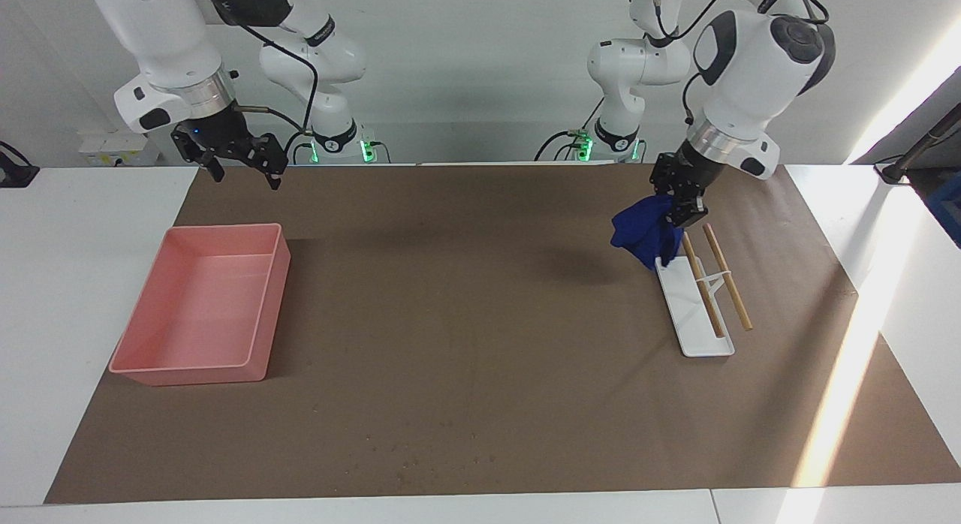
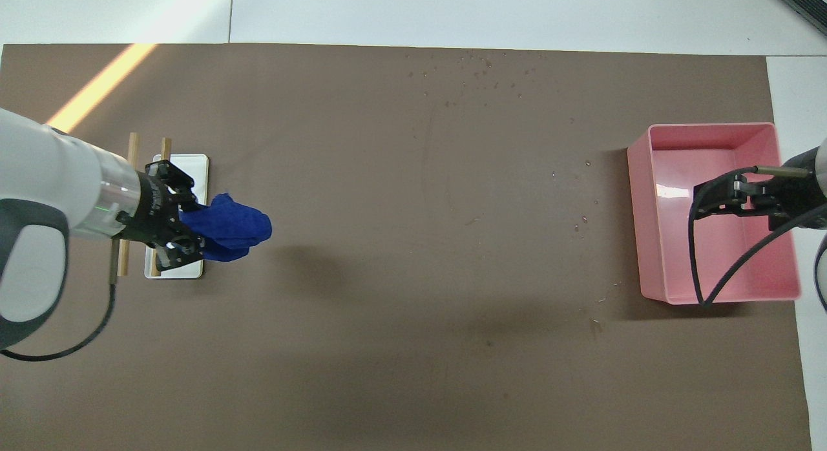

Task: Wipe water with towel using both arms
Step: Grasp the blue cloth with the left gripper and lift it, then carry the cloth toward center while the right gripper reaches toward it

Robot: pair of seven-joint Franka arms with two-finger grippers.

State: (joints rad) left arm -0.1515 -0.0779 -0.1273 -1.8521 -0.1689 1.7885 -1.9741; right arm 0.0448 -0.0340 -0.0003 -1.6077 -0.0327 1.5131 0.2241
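Note:
The blue towel (image 1: 644, 237) (image 2: 231, 234) hangs bunched in the air, with my left gripper (image 1: 678, 203) (image 2: 187, 228) shut on its upper end, beside the white rack tray (image 1: 694, 314), on the side toward the table's middle. Water droplets (image 1: 428, 453) (image 2: 481, 66) speckle the brown mat by the table edge farthest from the robots. My right gripper (image 1: 240, 160) (image 2: 717, 202) waits open, raised above the pink tray (image 1: 195, 306) (image 2: 714, 212).
The white rack tray (image 2: 190, 163) carries two wooden rods (image 1: 721, 280) on a wire stand, toward the left arm's end. The pink tray sits toward the right arm's end. More scattered drops (image 2: 581, 218) lie on the mat beside the pink tray.

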